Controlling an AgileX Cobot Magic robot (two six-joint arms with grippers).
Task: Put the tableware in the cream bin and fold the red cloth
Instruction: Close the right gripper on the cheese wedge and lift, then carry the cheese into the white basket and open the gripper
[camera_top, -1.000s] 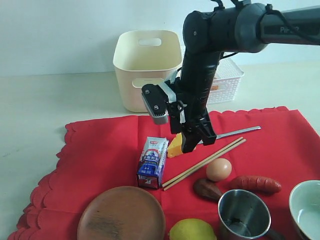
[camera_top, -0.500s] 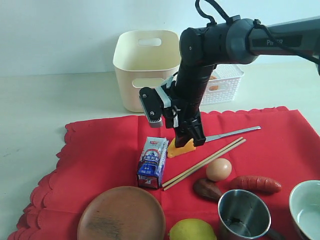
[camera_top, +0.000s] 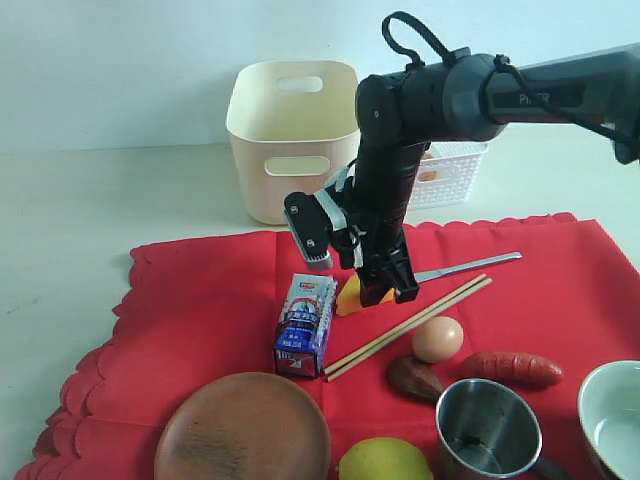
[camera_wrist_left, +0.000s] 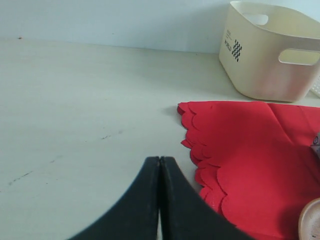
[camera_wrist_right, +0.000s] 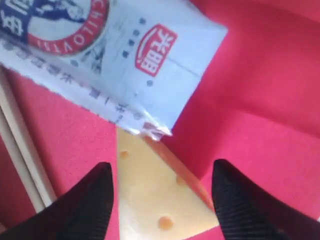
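The red cloth lies spread on the table, with the cream bin behind it. On the cloth are a wooden plate, steel cup, pale bowl, knife, chopsticks and dark spoon. My right gripper is down at the cloth, open, its fingers either side of a yellow cheese wedge with gaps showing. My left gripper is shut and empty over bare table, beside the cloth's scalloped edge.
A milk carton lies right next to the cheese. An egg, a sausage and a lemon lie among the tableware. A white lattice basket sits behind the right arm.
The right gripper has dropped and swung in over the cheese wedge, from hanging above the cloth to straddling the wedge. Nothing else moved.
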